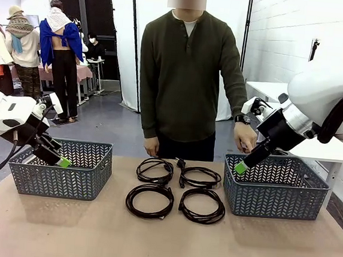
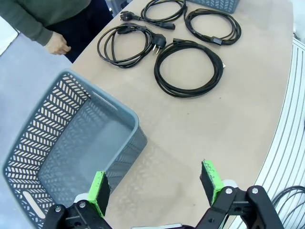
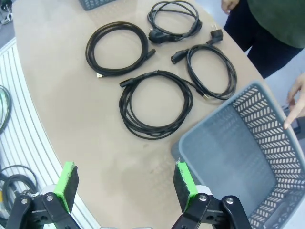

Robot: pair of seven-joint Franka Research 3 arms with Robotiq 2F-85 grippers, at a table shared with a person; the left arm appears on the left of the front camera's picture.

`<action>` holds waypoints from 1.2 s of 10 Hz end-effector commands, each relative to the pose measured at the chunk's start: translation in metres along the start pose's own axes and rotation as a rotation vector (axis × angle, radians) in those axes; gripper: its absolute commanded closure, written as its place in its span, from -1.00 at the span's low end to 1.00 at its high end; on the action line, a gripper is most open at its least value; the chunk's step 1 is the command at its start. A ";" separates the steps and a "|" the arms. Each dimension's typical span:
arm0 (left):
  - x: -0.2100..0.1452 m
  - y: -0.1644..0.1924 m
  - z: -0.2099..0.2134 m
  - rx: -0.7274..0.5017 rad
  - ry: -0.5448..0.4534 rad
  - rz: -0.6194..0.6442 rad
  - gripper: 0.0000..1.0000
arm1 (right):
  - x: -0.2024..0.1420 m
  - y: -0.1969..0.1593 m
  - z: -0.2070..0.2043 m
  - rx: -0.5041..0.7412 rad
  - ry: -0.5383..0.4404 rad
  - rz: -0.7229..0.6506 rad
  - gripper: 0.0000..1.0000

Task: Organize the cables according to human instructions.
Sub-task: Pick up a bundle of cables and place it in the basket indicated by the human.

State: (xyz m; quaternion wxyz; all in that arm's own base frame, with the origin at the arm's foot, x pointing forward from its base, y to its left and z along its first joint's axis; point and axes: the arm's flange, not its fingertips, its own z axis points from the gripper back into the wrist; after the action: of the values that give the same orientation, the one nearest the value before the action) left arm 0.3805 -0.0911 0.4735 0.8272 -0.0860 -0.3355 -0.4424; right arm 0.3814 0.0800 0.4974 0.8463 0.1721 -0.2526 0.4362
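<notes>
Between the left basket (image 1: 59, 179) and the right basket (image 1: 277, 195), four cables (image 1: 148, 215) are lying flat on the bench (image 1: 161, 245) as round coils, showing no long axis. The right end effector (image 1: 241, 167) is hovering at the right basket's inner rim, wide open and holding nothing. It is sitting nearer the coils than the left end effector (image 1: 64, 162), which is also hanging open and empty.

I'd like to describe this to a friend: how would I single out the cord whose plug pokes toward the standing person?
On the tan table, four black coiled cords lie between the left basket and the right basket. Take the cable in the far row, beside the right basket. Unlike the other three, its round plug sticks out toward the person.
</notes>
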 end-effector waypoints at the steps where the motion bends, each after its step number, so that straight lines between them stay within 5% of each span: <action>1: -0.001 0.002 -0.002 -0.003 -0.004 0.012 -1.00 | -0.004 -0.002 -0.005 0.019 -0.018 0.013 -1.00; 12: -0.001 0.002 -0.002 -0.003 -0.004 0.012 -1.00 | -0.004 -0.002 -0.005 0.019 -0.018 0.013 -1.00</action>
State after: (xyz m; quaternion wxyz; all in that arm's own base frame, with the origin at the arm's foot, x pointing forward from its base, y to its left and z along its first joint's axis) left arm 0.3804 -0.0912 0.4737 0.8273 -0.0855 -0.3356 -0.4423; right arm 0.3812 0.0796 0.4973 0.8467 0.1717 -0.2518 0.4361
